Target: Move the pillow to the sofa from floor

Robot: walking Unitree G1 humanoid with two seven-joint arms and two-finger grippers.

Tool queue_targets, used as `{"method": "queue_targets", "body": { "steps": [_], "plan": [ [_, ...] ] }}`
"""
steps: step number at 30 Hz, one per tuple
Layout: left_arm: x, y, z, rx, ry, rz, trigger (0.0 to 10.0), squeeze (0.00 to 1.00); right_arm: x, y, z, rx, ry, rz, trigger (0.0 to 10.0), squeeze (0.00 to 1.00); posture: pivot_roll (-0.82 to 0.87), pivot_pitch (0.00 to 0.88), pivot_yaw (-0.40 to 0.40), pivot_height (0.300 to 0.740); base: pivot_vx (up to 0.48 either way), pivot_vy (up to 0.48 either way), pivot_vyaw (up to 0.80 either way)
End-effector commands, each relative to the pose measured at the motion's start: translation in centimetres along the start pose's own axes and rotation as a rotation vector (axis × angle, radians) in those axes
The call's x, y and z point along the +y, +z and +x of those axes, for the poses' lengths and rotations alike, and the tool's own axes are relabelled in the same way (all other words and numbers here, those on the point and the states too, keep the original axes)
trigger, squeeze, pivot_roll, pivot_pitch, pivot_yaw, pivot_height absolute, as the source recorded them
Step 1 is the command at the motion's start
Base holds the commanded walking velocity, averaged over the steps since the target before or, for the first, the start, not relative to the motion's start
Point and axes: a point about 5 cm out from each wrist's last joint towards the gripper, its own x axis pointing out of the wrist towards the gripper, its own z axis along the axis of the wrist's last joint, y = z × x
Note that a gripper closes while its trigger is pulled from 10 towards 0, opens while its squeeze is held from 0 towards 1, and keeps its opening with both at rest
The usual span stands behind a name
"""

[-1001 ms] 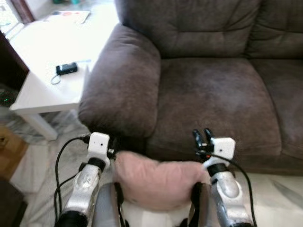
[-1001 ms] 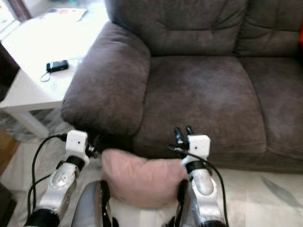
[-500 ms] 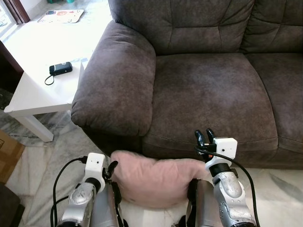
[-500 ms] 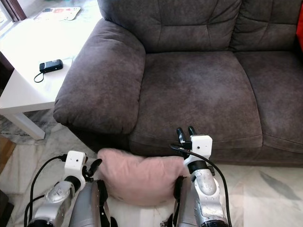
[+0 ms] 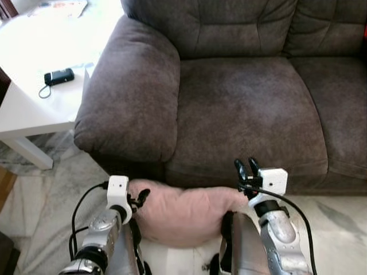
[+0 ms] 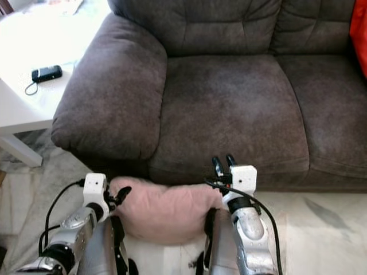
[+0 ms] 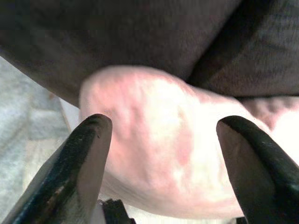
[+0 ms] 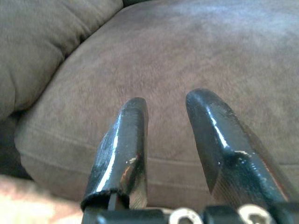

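Observation:
A soft pink pillow [image 5: 186, 212] is in front of my legs, low in front of the brown sofa [image 5: 241, 97], level with the seat's front edge. My left gripper [image 5: 137, 199] is open at the pillow's left end, and in the left wrist view the pillow [image 7: 159, 140] bulges between the spread fingers [image 7: 88, 154]. On the pillow's right end, my right gripper [image 5: 246, 167] points up at the seat cushion [image 8: 196, 51]; it is open with nothing between its fingers. Whether the pillow touches the floor is hidden.
The sofa's wide armrest [image 5: 132, 97] rises to the left of the pillow. A white side table [image 5: 28, 109] with a black device [image 5: 58, 76] stands further left. A red cushion [image 6: 359, 28] lies at the sofa's far right. Pale marble floor [image 5: 51, 177] surrounds me.
The whole view has shifted, so the camera has moved and the sofa sits a little further left. The pillow stays in front of my legs, and the left wrist has dropped.

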Motion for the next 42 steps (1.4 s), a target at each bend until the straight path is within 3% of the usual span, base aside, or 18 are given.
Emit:
{"method": "queue_targets", "body": {
  "steps": [1,13,18,27,28,29,42],
  "plan": [
    [0.2,-1.1,-0.4,0.028,0.014,-0.023,10.0,1.0,0.3,0.1,-0.4,0.004,0.013,0.009,10.0,0.0,-0.02,0.309,-0.024,0.536,0.0,0.0,0.0],
    [1.8,1.1,-0.2,-0.078,0.114,-0.035,10.0,1.0,0.7,1.3,-1.4,-0.003,0.039,0.017,10.0,0.0,-0.03,0.379,-0.051,0.536,0.0,0.0,0.0],
    [1.6,2.4,0.2,-0.138,0.127,-0.049,10.0,1.0,1.1,1.8,-1.8,-0.002,0.051,0.023,10.0,0.0,-0.03,0.395,-0.058,0.536,0.0,0.0,0.0],
    [1.0,2.5,0.7,-0.123,0.12,-0.059,10.0,1.0,0.7,3.5,-2.7,-0.023,0.054,0.016,10.0,0.0,-0.07,0.437,-0.079,0.536,0.0,0.0,0.0],
    [1.1,2.6,0.7,-0.126,0.123,-0.059,10.0,0.27,0.7,3.6,-2.8,-0.024,0.057,0.015,10.0,0.0,-0.07,0.439,-0.079,0.536,0.0,0.0,0.0],
    [1.1,2.7,0.7,-0.131,0.13,-0.059,10.0,0.0,0.7,3.7,-2.9,-0.024,0.061,0.015,10.0,0.0,-0.07,0.443,-0.08,0.536,0.0,0.0,0.0],
    [2.0,3.3,0.7,-0.133,0.178,-0.073,10.0,0.0,1.1,4.2,-4.3,0.009,0.078,0.02,10.0,0.0,-0.1,0.49,-0.1,0.536,0.0,0.0,0.0]
  ]
}}
